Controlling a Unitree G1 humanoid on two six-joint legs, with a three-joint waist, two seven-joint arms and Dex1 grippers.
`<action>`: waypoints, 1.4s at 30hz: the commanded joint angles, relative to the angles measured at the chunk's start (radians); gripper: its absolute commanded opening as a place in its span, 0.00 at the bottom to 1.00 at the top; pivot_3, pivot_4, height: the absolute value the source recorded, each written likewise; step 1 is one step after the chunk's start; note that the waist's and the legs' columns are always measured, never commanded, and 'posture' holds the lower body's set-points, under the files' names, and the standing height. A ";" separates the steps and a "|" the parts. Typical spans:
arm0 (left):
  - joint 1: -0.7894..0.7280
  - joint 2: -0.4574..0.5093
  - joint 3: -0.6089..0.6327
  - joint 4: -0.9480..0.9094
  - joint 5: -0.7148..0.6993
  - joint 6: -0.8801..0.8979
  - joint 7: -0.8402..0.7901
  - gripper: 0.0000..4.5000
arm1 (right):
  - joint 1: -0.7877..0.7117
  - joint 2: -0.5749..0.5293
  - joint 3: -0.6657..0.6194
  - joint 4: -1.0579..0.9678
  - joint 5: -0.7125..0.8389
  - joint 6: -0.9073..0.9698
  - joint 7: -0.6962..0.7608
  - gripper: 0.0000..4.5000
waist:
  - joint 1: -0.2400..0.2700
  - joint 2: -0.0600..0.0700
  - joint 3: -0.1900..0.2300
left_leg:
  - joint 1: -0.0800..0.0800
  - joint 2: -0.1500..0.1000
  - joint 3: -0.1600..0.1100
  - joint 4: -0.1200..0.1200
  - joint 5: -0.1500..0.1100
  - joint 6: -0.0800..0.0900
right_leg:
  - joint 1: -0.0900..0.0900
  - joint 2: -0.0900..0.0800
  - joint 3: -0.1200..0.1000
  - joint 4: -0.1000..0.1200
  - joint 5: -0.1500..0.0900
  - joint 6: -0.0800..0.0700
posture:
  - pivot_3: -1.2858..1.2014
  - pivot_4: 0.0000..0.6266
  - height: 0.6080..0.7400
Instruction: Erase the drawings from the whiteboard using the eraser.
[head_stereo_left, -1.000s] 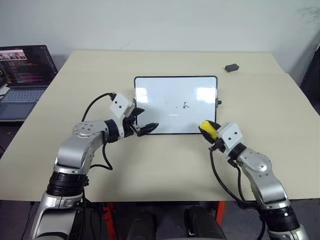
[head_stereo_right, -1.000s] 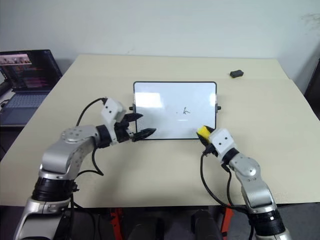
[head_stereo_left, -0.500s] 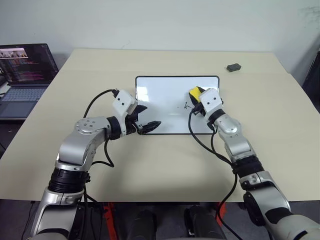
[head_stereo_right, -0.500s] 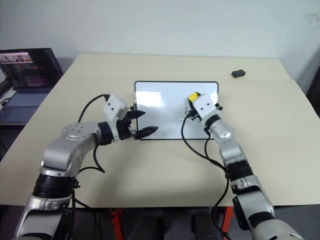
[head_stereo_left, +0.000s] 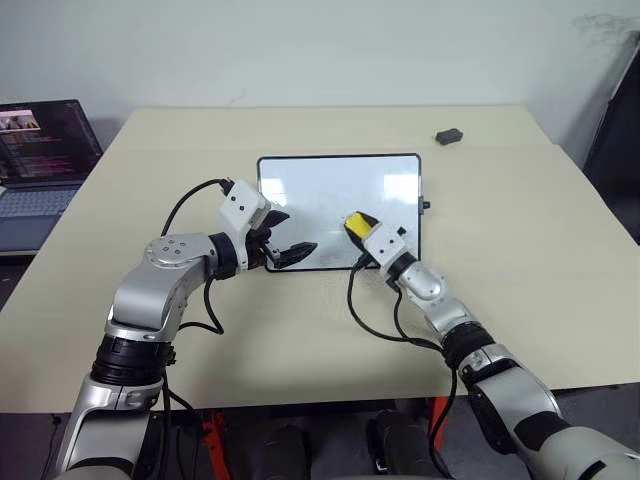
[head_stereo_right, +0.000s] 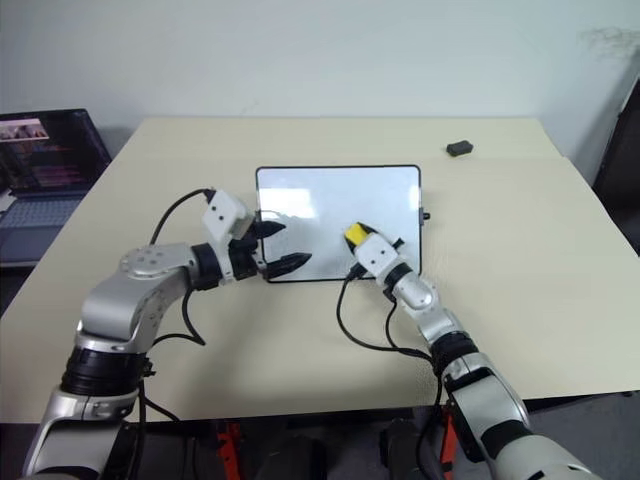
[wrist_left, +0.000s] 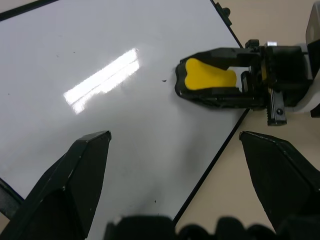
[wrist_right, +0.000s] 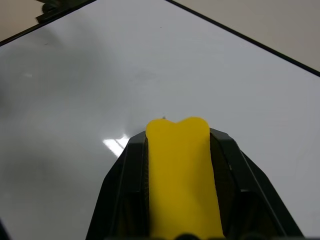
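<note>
**Eraser held on the board, marks nearly gone**

The right gripper is clamped on the eraser, the yellow block squeezed between its two black fingers with the leading end protruding past the tips. In the head views the eraser is seen over the near-right part of the whiteboard, apparently pressed to or just above the glossy surface; contact cannot be confirmed. The long axis of the eraser runs from the near right toward the far left, in line with the gripper.

Of the drawings, only a tiny dark speck is made out, just beyond the eraser's leading end, toward the far left. The rest of the board around it looks clean, so the wiping is judged to be nearly complete. Any remaining stroke would be expected to go forward along the eraser's own axis, over that speck.

The left gripper is held with its fingers spread wide at the board's near-left edge, nothing gripped; whether the frame is touched cannot be told. The right arm is plainly the nearer one to the leftover mark.

A small dark grey object lies well apart on the far right of the table, and a laptop stands off to the left.
</note>
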 joint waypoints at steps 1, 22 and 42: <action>-0.004 0.019 0.027 0.004 0.009 -0.008 0.005 1.00 | -0.016 -0.009 -0.014 0.049 -0.006 0.011 -0.021 0.28 | 0.000 0.000 0.000 | 0.000 0.000 0.000 0.000 0.000 0.000 | 0.000 0.000 0.000 0.000 0.000 0.001 | 0.52 0.24 1.00; 0.051 0.061 0.063 0.022 0.029 -0.006 0.026 1.00 | -0.123 0.087 -0.070 0.073 0.032 0.037 -0.073 0.28 | -0.006 0.000 0.000 | -0.004 0.000 -0.001 -0.002 0.001 0.000 | -0.004 0.000 -0.001 -0.001 0.000 0.000 | 0.52 0.24 1.00; 0.056 0.057 0.072 0.015 0.024 -0.007 0.034 1.00 | -0.055 0.064 -0.002 -0.217 0.053 -0.106 0.039 0.27 | -0.008 0.001 0.001 | -0.010 0.000 -0.002 -0.002 0.000 0.000 | -0.009 -0.001 -0.001 -0.002 0.000 0.000 | 0.52 0.24 1.00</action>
